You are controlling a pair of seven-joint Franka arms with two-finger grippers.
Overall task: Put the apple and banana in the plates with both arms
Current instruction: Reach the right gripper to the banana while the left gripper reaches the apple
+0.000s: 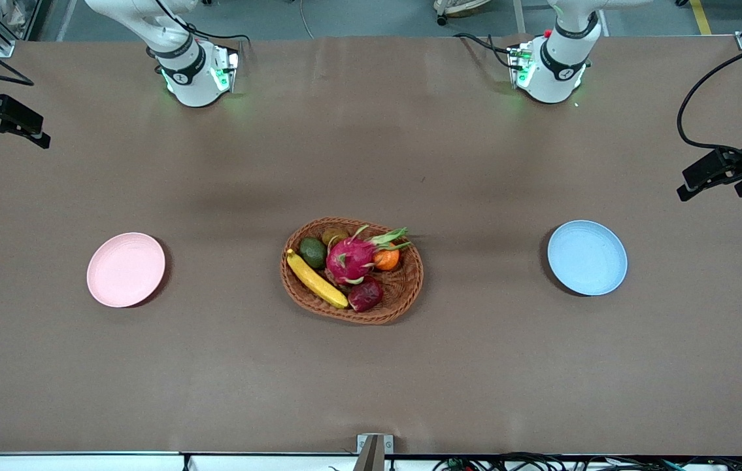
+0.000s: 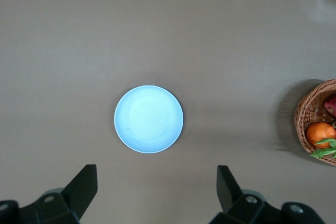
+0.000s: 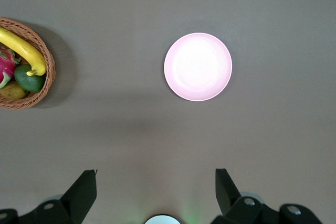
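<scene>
Nothing is being held yet, so the step in hand looks like the first reach into the brown woven wicker basket [image 1: 352, 271] at the middle of the brown surface [image 1: 371, 379]. To do it well, each arm should be descending on its own fruit from above, taking care not to be crowding the other arm over the basket or nudging the bright pink dragon fruit [image 1: 351, 259] lying between the targets.

The long yellow banana [image 1: 316, 279] is lying along the basket's rim toward the right arm's end, running from about 11 o'clock to 5 o'clock in the front view. The small dark red apple [image 1: 365, 294] is sitting at the basket's 6 o'clock edge, touching the banana's lower tip and the dragon fruit.

The right tool [image 3: 156, 195] is hanging with its fingers spread wide, high over the surface near the pale pink round plate [image 1: 125, 269], well apart from the banana. The left tool [image 2: 157, 190] is likewise spread wide and empty, hanging above the surface near the light blue round plate [image 1: 587, 257], well apart from the apple. Both plates are lying bare.
</scene>
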